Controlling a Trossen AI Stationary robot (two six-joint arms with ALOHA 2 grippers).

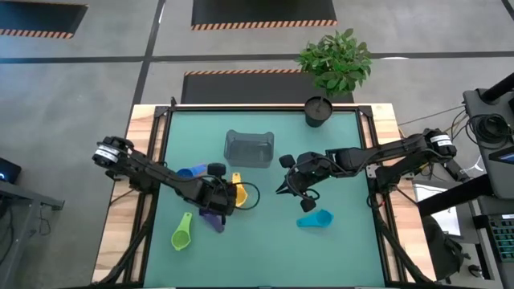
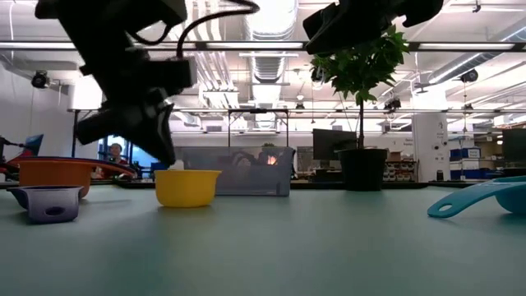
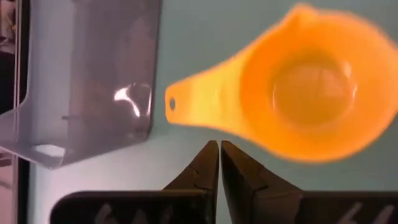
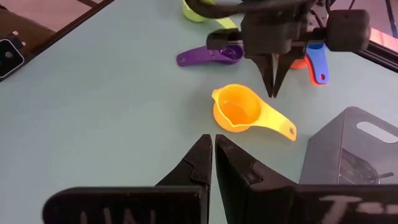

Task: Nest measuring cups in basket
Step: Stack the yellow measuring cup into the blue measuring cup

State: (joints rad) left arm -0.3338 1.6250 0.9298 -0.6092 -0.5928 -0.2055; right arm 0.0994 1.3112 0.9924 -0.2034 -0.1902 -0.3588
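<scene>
- The left gripper [image 4: 273, 78] hovers just above the yellow cup [image 4: 239, 111], fingers pressed together, gripping nothing.
- The yellow cup sits on the table just beside the basket [image 1: 249, 149], its handle pointing toward it.
- The right gripper [image 1: 287, 178] hangs near the basket's other side, fingers together, empty.
- Risk: descending with fingers together would shove the cup away instead of grasping it.

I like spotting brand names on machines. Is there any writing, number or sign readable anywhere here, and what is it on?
None can be read.
White marks on the dark body behind the right hand: cut off at the picture's edge, unreadable.
Faint marks on the dark body behind the left hand: too blurred.
Signs in the room beyond the table: too small.
Yellow plastic measuring cup, grey translucent plastic basket: no lettering visible.
</scene>
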